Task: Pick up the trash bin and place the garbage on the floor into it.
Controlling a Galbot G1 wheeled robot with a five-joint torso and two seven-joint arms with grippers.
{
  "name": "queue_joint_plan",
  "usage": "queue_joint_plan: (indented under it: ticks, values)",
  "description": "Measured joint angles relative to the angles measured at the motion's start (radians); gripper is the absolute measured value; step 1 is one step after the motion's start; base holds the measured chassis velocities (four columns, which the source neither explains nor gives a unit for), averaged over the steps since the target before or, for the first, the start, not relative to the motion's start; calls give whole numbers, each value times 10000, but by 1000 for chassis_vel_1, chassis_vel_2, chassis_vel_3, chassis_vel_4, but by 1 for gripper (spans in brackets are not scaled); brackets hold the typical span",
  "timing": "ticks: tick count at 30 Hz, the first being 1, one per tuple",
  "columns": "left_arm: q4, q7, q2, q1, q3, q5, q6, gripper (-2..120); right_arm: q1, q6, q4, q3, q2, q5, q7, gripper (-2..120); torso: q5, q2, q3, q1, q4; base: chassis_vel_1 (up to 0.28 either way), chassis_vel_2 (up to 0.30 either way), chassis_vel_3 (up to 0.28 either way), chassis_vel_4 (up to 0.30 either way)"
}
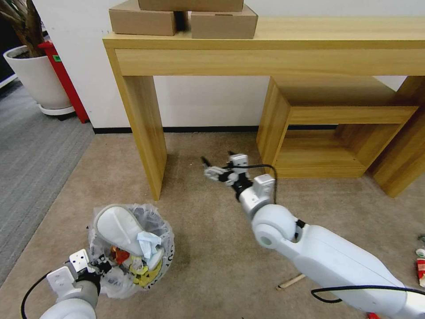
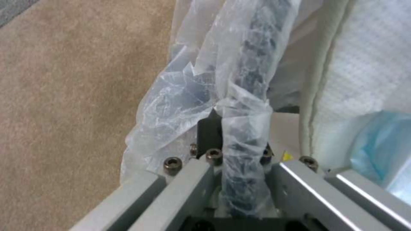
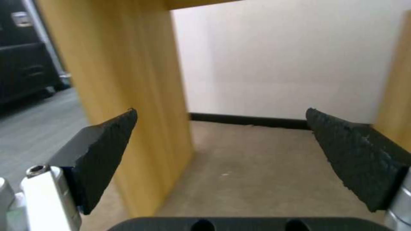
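The left claw (image 1: 98,268) is clamped on the bag-lined rim of the trash bin (image 1: 131,248), full of litter, on the beige carpet floor (image 1: 212,248). The right claw (image 1: 216,166) hangs wide apart, empty, between the wooden worktop's leg (image 1: 144,124) and a low shelf (image 1: 327,133). A wooden stick (image 1: 291,281) lies nearby.

Cardboard boxes (image 1: 183,17) sit on the far wooden table (image 1: 265,40); a white plant pot (image 1: 35,75) stands far left.
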Motion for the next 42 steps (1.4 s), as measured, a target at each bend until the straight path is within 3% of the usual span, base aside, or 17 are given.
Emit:
queue_joint_plan:
  ticks: [7, 13, 42]
  values:
    - [-201, 144, 264, -47, -152, -117, -88, 0, -1800, 218, -125, 1909, -270, -978, -103, 100, -2, 0, 0, -1, 2, 0, 0, 0, 0]
    - [-344, 525, 469, -27, -357, -43, -215, 0, -2485, 247, -220, 2517, -329, -1111, -22, 100, -3, 0, 0, 0, 1, 0, 0, 0, 0]
    - [-130, 1592, 663, -1, -681, 1677, -649, 0, -2981, 275, -1117, 2303, 130, -1664, 37, 100, -3, 0, 0, 0, 2, 0, 0, 0, 0]
